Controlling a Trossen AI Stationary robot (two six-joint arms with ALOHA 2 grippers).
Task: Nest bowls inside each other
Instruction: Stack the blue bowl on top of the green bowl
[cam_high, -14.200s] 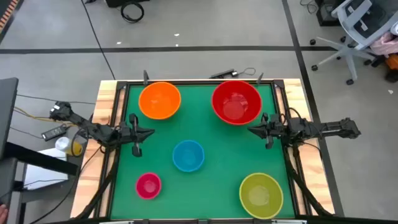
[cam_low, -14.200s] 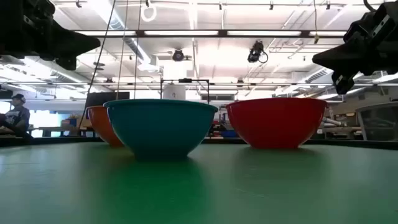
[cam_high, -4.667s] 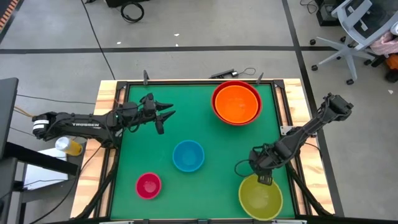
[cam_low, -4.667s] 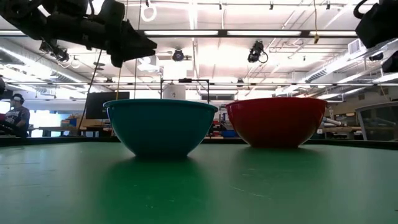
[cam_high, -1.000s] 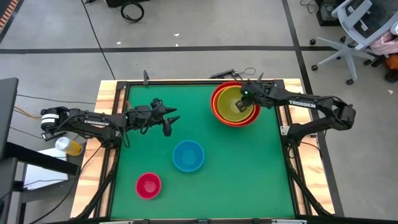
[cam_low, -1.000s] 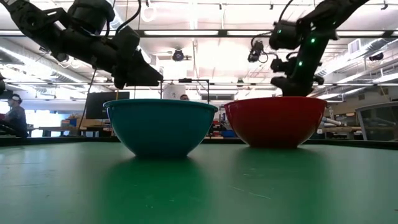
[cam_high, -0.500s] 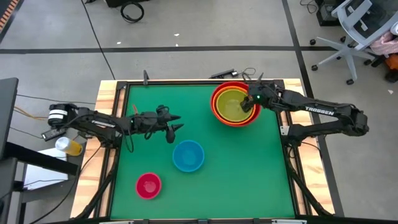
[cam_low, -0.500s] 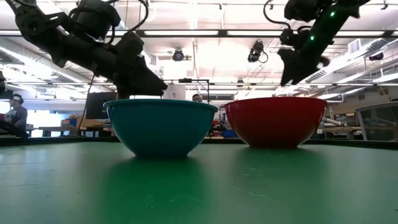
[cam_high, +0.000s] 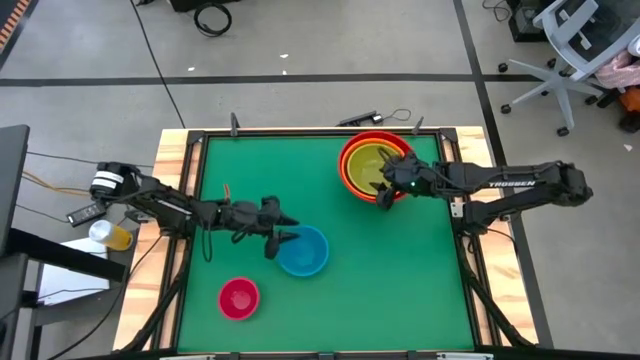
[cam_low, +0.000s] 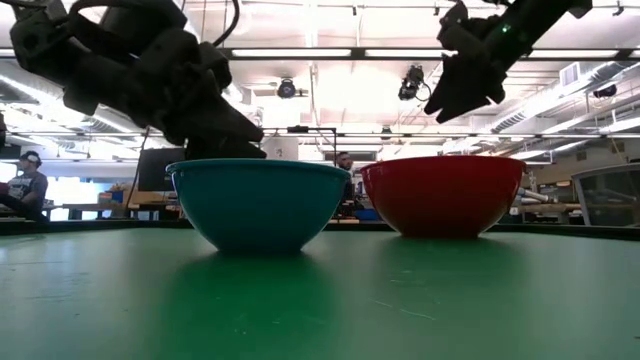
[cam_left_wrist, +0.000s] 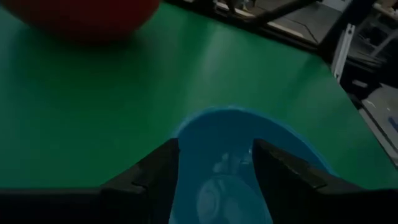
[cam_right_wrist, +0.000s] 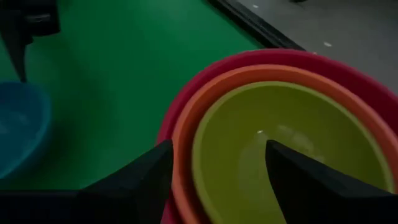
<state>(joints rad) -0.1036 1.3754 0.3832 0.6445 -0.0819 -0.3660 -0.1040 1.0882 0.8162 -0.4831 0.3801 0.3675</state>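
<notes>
Three bowls sit nested at the far right: a red bowl holds an orange bowl, which holds a yellow bowl. A blue bowl stands upright near the table's middle, and a small pink bowl stands near the front left. My left gripper is open at the blue bowl's left rim; I see no touch. My right gripper hangs open above the near edge of the stack, with nothing between its fingers.
A black frame borders the green mat on every side. Bare mat lies at the near right. A cable with tools lies by the far edge, and an office chair stands off the table.
My left gripper has swung toward the near edge and sunk, arriving at the blue bowl's left rim. My right gripper has risen off the yellow bowl and drawn back toward the near edge; the yellow bowl stays in the orange one.
</notes>
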